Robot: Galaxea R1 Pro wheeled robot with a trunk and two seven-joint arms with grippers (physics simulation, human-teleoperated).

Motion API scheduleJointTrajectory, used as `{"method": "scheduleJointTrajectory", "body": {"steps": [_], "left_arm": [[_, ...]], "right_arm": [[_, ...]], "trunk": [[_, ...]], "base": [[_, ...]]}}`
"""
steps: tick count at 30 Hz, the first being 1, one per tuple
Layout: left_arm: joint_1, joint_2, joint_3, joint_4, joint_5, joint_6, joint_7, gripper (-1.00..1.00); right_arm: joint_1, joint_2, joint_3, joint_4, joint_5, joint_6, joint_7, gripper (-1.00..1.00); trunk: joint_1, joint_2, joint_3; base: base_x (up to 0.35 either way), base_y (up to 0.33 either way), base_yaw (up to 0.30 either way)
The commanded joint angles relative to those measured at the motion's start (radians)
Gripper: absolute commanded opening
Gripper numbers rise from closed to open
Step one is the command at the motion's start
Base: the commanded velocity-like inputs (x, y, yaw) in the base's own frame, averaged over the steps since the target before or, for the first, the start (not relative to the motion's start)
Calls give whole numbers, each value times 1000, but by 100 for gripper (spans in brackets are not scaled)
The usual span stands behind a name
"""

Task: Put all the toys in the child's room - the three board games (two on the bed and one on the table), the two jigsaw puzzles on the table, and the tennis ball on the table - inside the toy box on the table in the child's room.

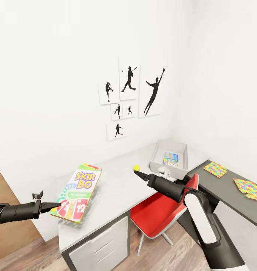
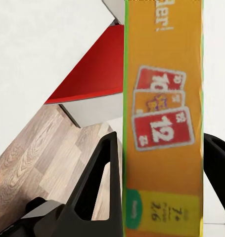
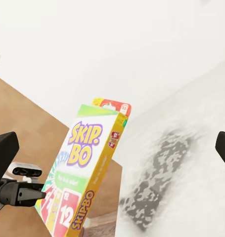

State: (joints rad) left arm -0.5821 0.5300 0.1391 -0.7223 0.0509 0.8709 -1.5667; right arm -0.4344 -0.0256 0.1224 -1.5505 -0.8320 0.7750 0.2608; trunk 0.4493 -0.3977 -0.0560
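Left gripper (image 1: 57, 205), lower left of the head view, clamps the left long edge of the Skip-Bo board game (image 1: 77, 192); in the left wrist view the box's narrow side (image 2: 163, 123) stands between the two dark fingers (image 2: 100, 182). Box is tilted, far end over the worktop (image 1: 117, 188); whether it touches the surface cannot be told. Edge grip likely chosen so the flat box can be carried and tipped into the bin.

Right gripper (image 1: 138, 174), centre frame, points toward the tennis ball (image 1: 136, 168), just short of it; right wrist view shows its fingers (image 3: 4, 153) spread wide, nothing between.

Toy box (image 1: 158, 150) sits beyond, centre right, with two board games (image 1: 170, 158) inside. Two jigsaw puzzles (image 1: 215, 169) (image 1: 249, 189) lie on the dark wing, right edge. Red chair (image 1: 158, 218) under the worktop
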Motion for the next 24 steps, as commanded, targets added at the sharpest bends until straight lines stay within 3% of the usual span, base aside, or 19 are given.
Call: {"method": "scheduleJointTrajectory", "body": {"steps": [1, 11, 18, 21, 24], "left_arm": [[-1, 0, 0, 0, 0, 10, -4, -100], [-1, -1, 0, 0, 0, 6, -4, -100], [-1, -1, 0, 0, 0, 5, -4, -100], [-1, -1, 0, 0, 0, 5, -4, -100], [-1, -1, -1, 0, 0, 5, -4, -100]], "right_arm": [[-1, 0, 0, 0, 2, 3, 3, 100], [-1, -2, -30, 2, 3, -6, 2, 100], [24, -5, -120, 3, 3, 6, 8, 100], [28, -11, -157, 3, 2, 6, 43, 100], [29, -12, -168, 3, 2, 6, 67, 100]], "trunk": [[1, -2, -2], [1, -2, -2], [1, -2, -6], [1, -2, -8], [1, -2, -8]], "base": [[0, 0, 0], [0, -204, 0], [0, -302, -119], [0, -239, -135], [0, -70, -28]]}}
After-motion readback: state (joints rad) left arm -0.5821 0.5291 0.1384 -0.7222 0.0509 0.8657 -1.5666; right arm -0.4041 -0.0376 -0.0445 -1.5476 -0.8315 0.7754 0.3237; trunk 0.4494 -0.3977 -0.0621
